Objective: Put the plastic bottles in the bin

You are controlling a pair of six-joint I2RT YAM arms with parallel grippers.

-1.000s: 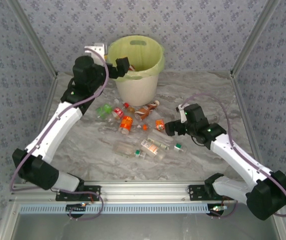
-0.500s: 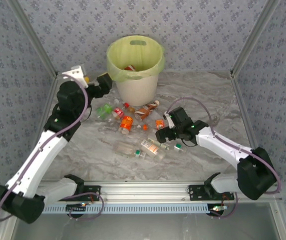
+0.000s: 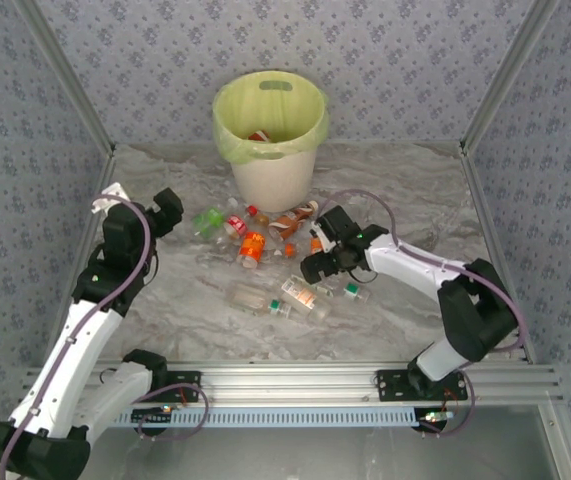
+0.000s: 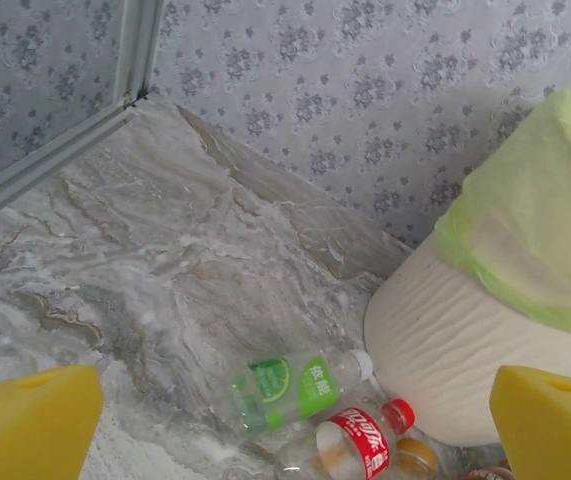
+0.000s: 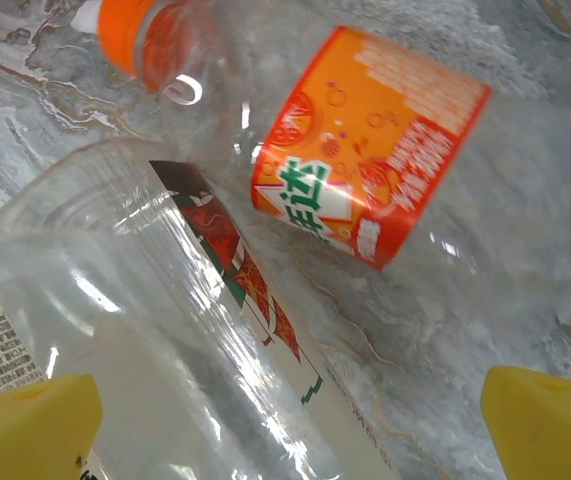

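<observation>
Round cream-white plastic bin with yellow-green bag liner stands upright at far centre of grey marbled table. Small clear plastic bottles, a dozen or so, lie scattered on table just in front of bin. L gripper: released, jaws wide, nothing held; positioned left of heap, near green-label bottle and red-label bottle, both lying beside bin wall. R gripper: released, jaws wide, low over heap's right side; orange-label bottle and clear ribbed bottle directly under it, not gripped.
</observation>
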